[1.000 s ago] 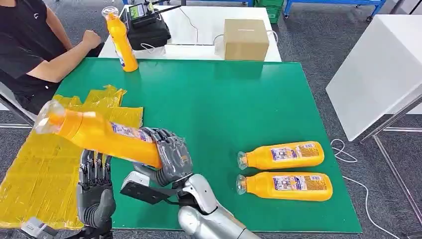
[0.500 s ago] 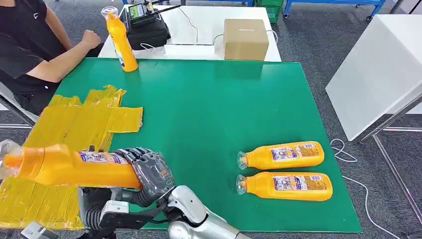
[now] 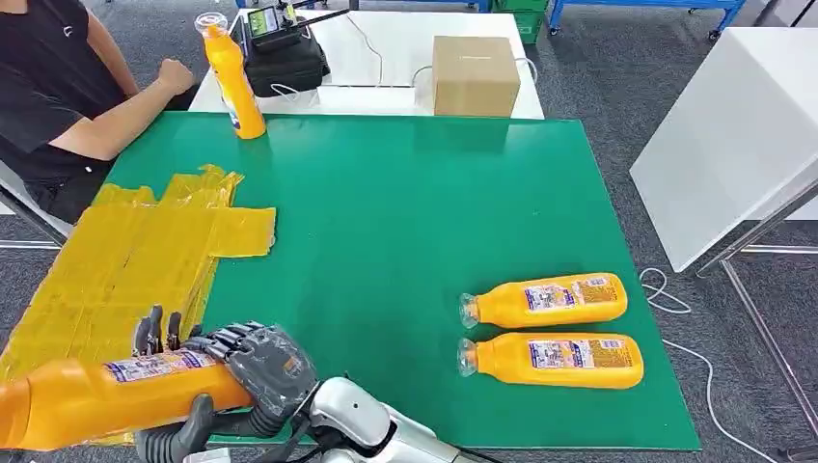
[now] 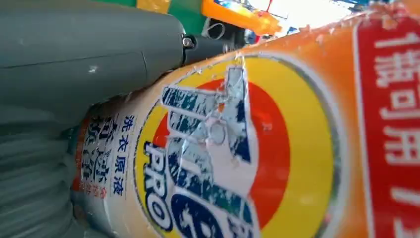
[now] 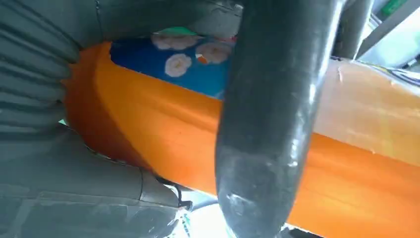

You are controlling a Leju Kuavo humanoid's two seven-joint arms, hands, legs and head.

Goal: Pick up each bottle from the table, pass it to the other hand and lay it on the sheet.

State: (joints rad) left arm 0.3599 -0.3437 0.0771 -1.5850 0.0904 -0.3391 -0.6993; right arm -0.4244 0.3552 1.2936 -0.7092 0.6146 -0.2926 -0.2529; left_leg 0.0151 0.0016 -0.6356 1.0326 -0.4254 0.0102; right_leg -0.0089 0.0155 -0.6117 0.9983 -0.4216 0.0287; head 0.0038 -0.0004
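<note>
An orange bottle [image 3: 106, 391] lies level at the lower left, over the near edge of the yellow sheet [image 3: 135, 251]. My right hand [image 3: 265, 365] grips its base end. My left hand [image 3: 183, 434] sits around the bottle's middle, with fingers [image 3: 154, 330] upright behind it and the thumb below in front, not closed on it. The left wrist view has the bottle's label [image 4: 237, 148] right against my left hand [image 4: 89, 54]. In the right wrist view a dark finger [image 5: 267, 124] wraps across the orange bottle [image 5: 376, 163]. Two more bottles [image 3: 545, 301] [image 3: 555, 360] lie on the green table [image 3: 405, 212].
Another orange bottle [image 3: 234, 77] stands upright at the table's far left corner. A person [image 3: 58, 87] sits at the far left, with a forearm near that corner. A cardboard box [image 3: 473, 75] and a black device [image 3: 285, 53] rest on the white table behind.
My right hand has swung the bottle left and down, from tilted above the sheet to level at its near edge. The bottle now lies between my left hand's fingers and thumb.
</note>
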